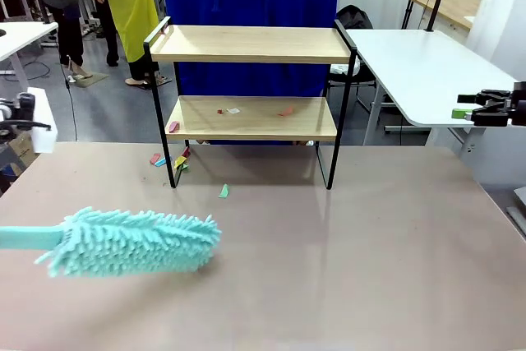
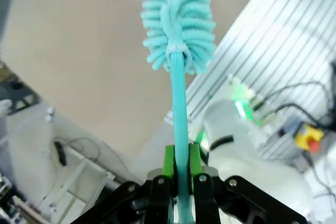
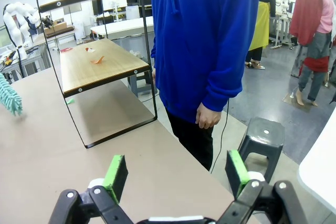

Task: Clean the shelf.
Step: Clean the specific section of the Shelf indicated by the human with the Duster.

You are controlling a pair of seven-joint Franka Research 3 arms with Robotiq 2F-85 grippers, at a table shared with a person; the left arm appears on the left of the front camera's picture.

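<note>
Shelf (image 1: 246, 43) stands at the far middle of the table (image 1: 370, 236), in front of the person (image 3: 210, 40). Not clean yet, I judge: scraps (image 1: 285, 111) lie on the lower board and more on the table by its left foot. Top board looks bare. My left gripper (image 2: 181, 162) is clamped on the duster (image 1: 136, 242) handle, with the head low over the table and well short of the shelf. My right gripper (image 3: 177, 171) is spread wide with nothing in it, off right. Left wrist view shows the clamp, which the front view cuts off.
</note>
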